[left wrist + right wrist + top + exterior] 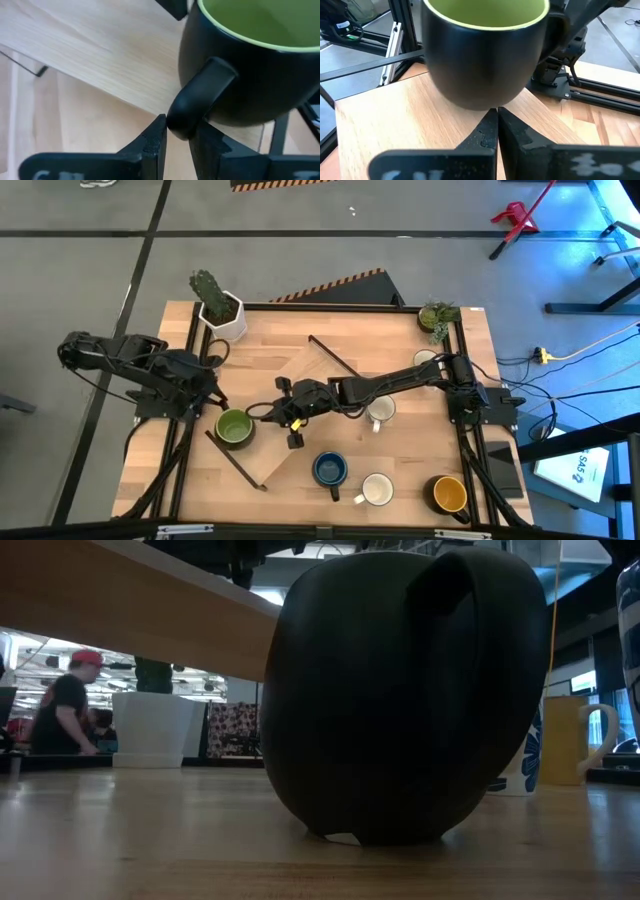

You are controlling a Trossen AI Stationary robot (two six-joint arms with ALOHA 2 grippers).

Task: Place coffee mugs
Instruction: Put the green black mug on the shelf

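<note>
Light wood table (180, 480) with black frame rails. Green mug (234, 427) up at a raised wooden shelf left of centre; on the table: blue mug (329, 469) and white mug (377, 491) near the front edge, yellow mug (449, 494) front right, second white mug (381, 412) mid-right, another mug (425, 360) by the right rail, mostly hidden. Cactus pot (224, 316) back left corner, small plant (438, 316) back right. The shelf's thin black legs stand across the middle.

Green mug (234, 428) upright up at the raised shelf, table's left; dark blue (329, 469), white (377, 490), yellow-orange (449, 494) along the near edge.
</note>
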